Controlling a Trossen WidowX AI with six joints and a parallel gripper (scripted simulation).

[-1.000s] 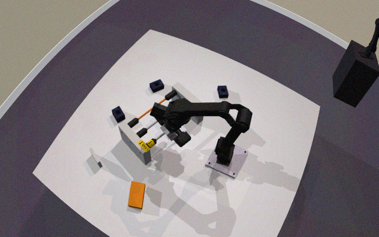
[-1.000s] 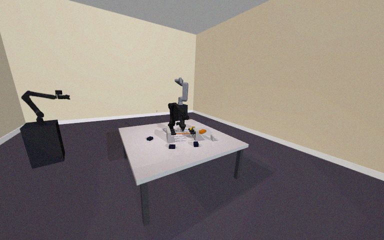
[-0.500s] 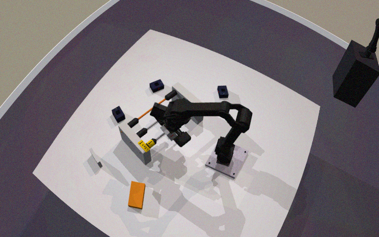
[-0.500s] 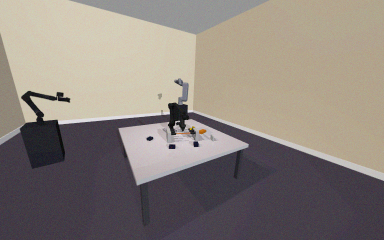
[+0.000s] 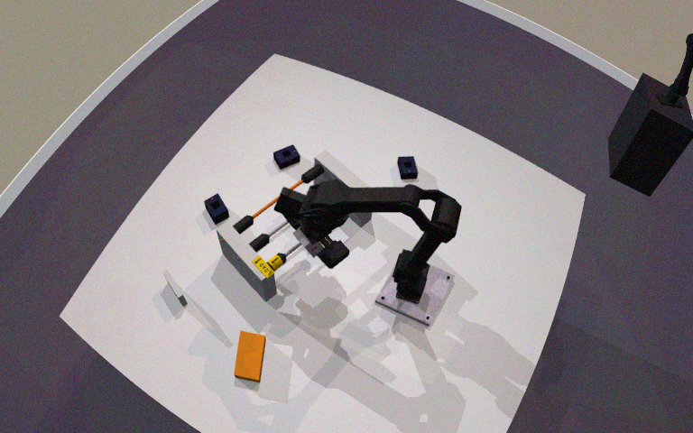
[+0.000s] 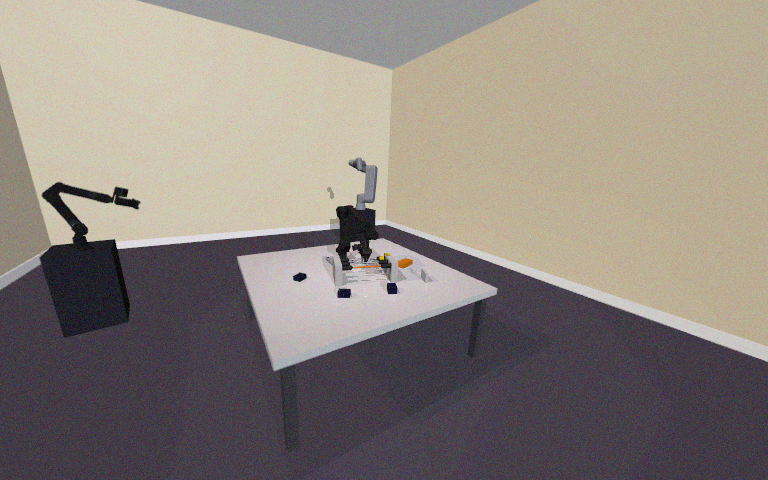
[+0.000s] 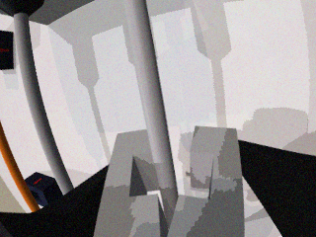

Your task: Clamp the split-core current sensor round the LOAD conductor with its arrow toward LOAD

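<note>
The grey split-core sensor point(image 5: 315, 248) point(image 7: 214, 163) is between the fingers of my gripper point(image 5: 311, 242) point(image 7: 177, 157), which is shut on it. In the wrist view its two jaws stand apart at the top, one on each side of the grey LOAD conductor point(image 5: 291, 250) point(image 7: 150, 89), which runs down into the gap. Black fingers flank the sensor left and right. The yellow LOAD marker point(image 5: 263, 266) point(image 6: 386, 255) is at the conductor's end on the grey end block. I cannot make out the arrow or the latch. The arm hides much of the sensor in the top and exterior views.
A second grey conductor point(image 5: 278, 229) point(image 7: 37, 99) and an orange conductor point(image 5: 271, 203) point(image 7: 15, 173) run alongside. Grey end blocks point(image 5: 240, 256) carry the conductors. Navy blocks point(image 5: 286, 156) point(image 5: 216, 207) point(image 5: 407, 167), an orange block point(image 5: 249, 355) and a thin upright plate point(image 5: 175, 288) stand around.
</note>
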